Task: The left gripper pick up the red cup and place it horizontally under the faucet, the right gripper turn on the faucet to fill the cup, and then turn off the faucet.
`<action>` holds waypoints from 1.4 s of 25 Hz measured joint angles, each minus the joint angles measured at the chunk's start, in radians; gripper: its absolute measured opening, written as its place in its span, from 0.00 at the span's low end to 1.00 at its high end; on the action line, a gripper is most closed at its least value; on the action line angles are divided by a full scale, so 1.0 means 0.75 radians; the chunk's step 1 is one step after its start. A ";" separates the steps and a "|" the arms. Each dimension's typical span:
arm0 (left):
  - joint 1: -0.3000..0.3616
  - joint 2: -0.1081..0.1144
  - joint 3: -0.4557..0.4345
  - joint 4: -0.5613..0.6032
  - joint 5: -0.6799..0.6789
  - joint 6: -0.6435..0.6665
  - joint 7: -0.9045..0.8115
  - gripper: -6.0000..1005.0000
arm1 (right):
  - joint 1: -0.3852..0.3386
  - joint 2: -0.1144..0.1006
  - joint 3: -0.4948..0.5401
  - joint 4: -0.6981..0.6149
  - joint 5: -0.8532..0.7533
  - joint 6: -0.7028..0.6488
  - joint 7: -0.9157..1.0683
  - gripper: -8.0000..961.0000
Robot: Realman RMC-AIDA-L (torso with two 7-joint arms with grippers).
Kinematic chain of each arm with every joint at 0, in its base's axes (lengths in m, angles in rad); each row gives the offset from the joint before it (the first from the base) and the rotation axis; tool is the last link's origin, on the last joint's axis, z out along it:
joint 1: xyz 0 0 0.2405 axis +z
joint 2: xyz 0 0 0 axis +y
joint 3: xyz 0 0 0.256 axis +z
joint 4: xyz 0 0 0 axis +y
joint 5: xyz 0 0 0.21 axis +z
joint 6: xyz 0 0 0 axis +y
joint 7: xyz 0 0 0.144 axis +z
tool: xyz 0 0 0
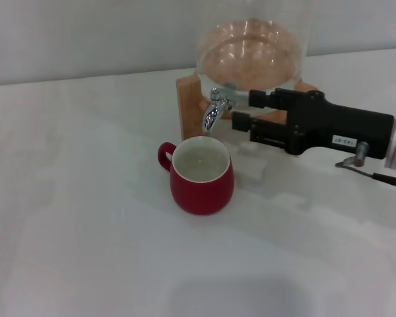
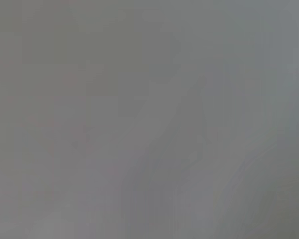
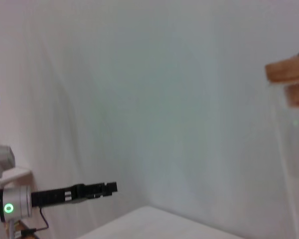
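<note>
Red cup (image 1: 202, 177) set upright under faucet (image 1: 214, 109), filled. Right pincer (image 1: 241, 110) spread wide beside lever; gentle closing push advised. Left pincer (image 3: 102, 188) parked, state untellable.

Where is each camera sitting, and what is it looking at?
Head view: sits on the robot's head, looking forward and down at the red cup under the faucet; the right tool reaches in beside the faucet.
Left wrist view: on the left arm; shows only blank grey, no body.
Right wrist view: on the right arm, facing a pale wall; the left tool shows far off.
Shared: head and right wrist views both catch the wooden stand.
</note>
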 joint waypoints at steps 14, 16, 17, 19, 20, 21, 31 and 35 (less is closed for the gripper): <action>0.015 0.000 -0.006 0.000 -0.003 -0.010 -0.010 0.70 | -0.093 -0.004 0.386 0.011 -0.010 0.165 0.058 0.66; 0.016 -0.002 -0.007 0.000 -0.006 -0.010 -0.011 0.70 | -0.093 -0.005 0.451 0.005 -0.031 0.169 0.061 0.66; 0.017 -0.003 -0.007 0.000 -0.006 -0.011 -0.014 0.70 | -0.092 -0.003 0.485 0.003 -0.041 0.169 0.061 0.66; 0.021 -0.005 -0.007 0.000 -0.006 -0.015 -0.030 0.70 | -0.087 0.000 0.545 -0.003 -0.050 0.166 0.053 0.66; 0.028 -0.005 -0.007 0.000 -0.004 -0.023 -0.040 0.70 | -0.083 0.001 0.573 -0.007 -0.052 0.160 0.043 0.66; 0.037 -0.005 -0.007 0.000 -0.004 -0.034 -0.045 0.70 | -0.078 0.001 0.599 -0.011 -0.052 0.151 0.029 0.66; 0.142 -0.015 -0.133 -0.003 -0.009 -0.300 -0.136 0.70 | -0.054 0.003 0.661 -0.037 -0.074 -0.106 -0.140 0.66; 0.188 -0.001 -0.151 0.030 0.030 -0.380 -0.328 0.70 | -0.050 0.002 0.664 -0.036 -0.072 -0.163 -0.144 0.66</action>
